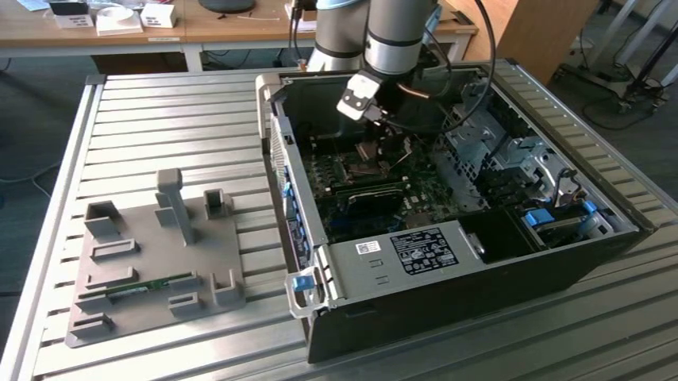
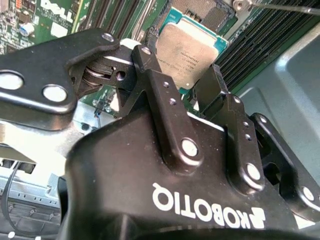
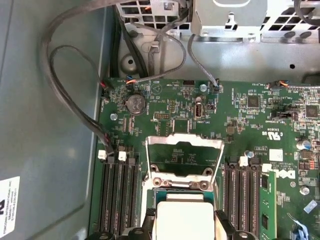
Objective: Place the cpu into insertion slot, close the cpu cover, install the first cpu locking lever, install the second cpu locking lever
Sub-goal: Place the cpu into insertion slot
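Pincer (image 2: 178, 63) tight around cpu (image 2: 192, 45), above insertion slot (image 2: 200, 11)

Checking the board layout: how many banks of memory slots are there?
2. The first bank flanks one side of the cpu, the second bank the opposite side; other banks may be hidden.

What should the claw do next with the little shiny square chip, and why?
Probably ease the cpu gently down toward the insertion slot, keeping it level. The claw is shut on the cpu's edges, the cpu cover stands open, and in the second wrist view part of the dark slot shows bare past the cpu's edge, so I judge it isn't seated yet.
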Motion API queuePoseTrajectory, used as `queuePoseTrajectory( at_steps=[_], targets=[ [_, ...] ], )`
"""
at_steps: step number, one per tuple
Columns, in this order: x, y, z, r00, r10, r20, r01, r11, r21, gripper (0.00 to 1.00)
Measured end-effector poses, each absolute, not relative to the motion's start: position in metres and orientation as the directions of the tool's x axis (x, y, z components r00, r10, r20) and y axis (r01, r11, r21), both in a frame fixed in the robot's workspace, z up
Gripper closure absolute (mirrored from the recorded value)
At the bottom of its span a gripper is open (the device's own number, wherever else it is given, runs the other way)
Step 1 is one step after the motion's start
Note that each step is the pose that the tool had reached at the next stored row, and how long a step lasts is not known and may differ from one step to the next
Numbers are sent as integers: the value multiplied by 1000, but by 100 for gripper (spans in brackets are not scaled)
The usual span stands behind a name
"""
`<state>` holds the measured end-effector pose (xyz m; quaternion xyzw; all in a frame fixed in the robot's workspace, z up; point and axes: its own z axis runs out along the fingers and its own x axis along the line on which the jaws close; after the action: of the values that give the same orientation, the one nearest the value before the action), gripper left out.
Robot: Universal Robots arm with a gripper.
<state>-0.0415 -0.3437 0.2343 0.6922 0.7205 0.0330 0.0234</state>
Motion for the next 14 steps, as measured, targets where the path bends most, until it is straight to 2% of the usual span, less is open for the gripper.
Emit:
queuePoseTrajectory(
  at_steps=[14],
  targets=[
    [-42,-344,229,-39,999,12,996,38,80,46]
  ],
)
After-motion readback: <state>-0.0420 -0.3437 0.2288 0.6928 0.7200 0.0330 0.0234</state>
